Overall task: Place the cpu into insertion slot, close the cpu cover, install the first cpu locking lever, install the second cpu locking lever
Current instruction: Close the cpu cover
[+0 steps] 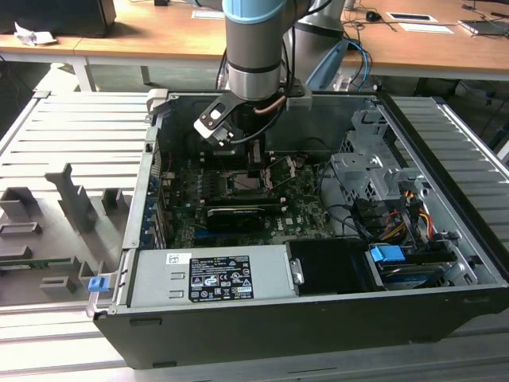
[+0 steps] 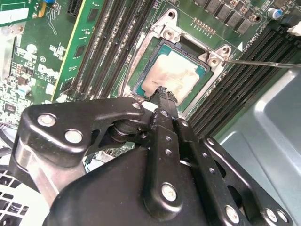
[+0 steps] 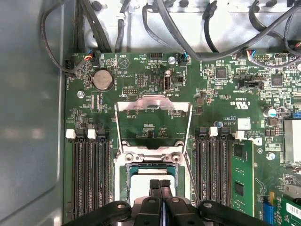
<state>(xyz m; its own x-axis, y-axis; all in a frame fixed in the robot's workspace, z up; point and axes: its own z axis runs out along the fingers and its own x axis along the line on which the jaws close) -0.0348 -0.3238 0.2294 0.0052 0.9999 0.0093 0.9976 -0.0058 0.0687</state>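
motherboard (image 3: 221, 101), cpu (image 2: 176, 73) just beneath closed jaws

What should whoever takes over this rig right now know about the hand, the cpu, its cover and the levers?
The hand is shut with nothing between its fingers. Its tips are over the edge of the cpu; whether they touch it is unclear.
The cpu lies flat in the insertion slot.
The cpu cover is swung open, away from the slot.
Done: cpu placed.
Left: closing the cover and both locking levers; one lever stands free beside the slot.
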